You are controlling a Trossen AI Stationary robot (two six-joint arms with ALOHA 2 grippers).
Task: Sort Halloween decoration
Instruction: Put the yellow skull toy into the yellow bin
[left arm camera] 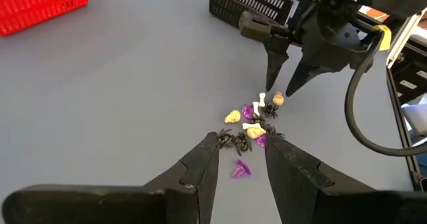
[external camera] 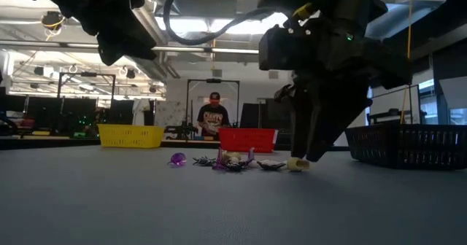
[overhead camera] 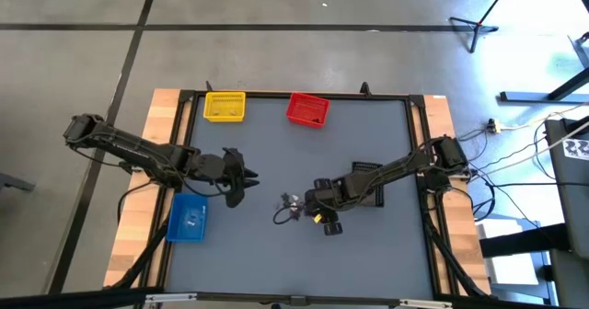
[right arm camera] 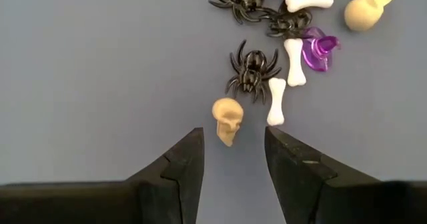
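High view: the Halloween decoration [overhead camera: 291, 204] is seen as a small cluster near the table's middle, with the right gripper [overhead camera: 317, 219] just beside it and the left gripper [overhead camera: 241, 182] well apart on the other side.

Low view: the trinkets lie before the red bin [external camera: 248, 139].

Left wrist view: the left gripper's jaws are parted and empty.

Right wrist view: the right gripper's jaws are released, a tan skull [right arm camera: 227, 119] lying just beyond them, ungrasped.

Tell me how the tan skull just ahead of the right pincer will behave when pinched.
The tan skull looks moulded and hard, so probably stiff. Its rounded crown may squirt sideways between the open right pincer. Being tiny, it likely skids easily on the smooth table.
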